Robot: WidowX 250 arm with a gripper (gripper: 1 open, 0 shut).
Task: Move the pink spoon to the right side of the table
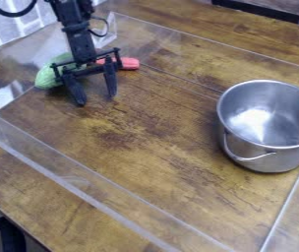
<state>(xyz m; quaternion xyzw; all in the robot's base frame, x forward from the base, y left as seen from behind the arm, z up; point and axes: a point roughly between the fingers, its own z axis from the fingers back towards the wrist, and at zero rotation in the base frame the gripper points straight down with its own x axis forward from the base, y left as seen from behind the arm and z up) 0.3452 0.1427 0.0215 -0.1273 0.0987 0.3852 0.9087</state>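
Nearest the camera: bare stretch of the table [139, 167], brown wood-grain planks with dark worn stains, crossed by a clear plastic rim [99, 187] running diagonally.

To the right, mid-depth: steel pot [268, 123], upright, mouth open to the camera, inside apparently holding nothing — glare on the bottom makes that uncertain.

Farther back, upper left: gripper [91, 90], black, hanging from a dark vertical arm, pointed down at the tabletop. Fingers spread apart, a clear gap of wood visible between them; nothing clamped. Tips close above or on the table surface — cannot tell which from this angle.

Just behind and left of the gripper: green bumpy oval object [47, 75], partly hidden by the left finger and crossbar.

Pink spoon [129, 64] lying flat on the table just beyond and to the right of the gripper, near its right finger — apart from it, not between the fingers. Only a short pinkish-red piece in sight. Well apart from the steel pot, on the left-hand portion of the tabletop.
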